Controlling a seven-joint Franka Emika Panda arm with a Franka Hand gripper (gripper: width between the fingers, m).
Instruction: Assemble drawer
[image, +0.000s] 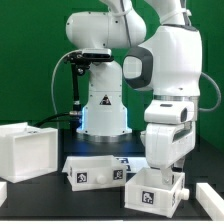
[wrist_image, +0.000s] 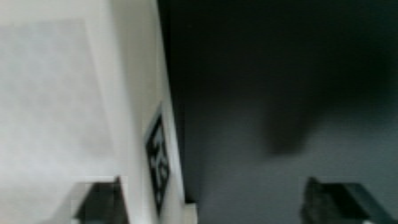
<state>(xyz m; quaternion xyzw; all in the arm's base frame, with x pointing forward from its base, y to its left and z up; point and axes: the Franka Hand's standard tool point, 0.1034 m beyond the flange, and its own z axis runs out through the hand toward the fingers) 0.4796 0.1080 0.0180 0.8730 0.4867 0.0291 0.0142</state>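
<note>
I see the gripper (wrist_image: 214, 203) low over the drawer tray (image: 155, 190) at the exterior view's right, its jaws apart astride the tagged wall (wrist_image: 143, 110). The other tray (image: 95, 172) and the housing (image: 25, 150) sit toward that view's left.

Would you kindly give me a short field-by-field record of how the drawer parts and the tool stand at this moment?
housing: stands at the exterior view's left, apart from both trays
middle tray: lies in front of the robot's base
right tray: lies at the exterior view's right, directly under the arm's wrist
tool: sits over the right tray with its fingers apart; the tray's tagged wall stands between them, close to one finger
grip: none closed yet
assembly: neither tray is inside the housing
</note>
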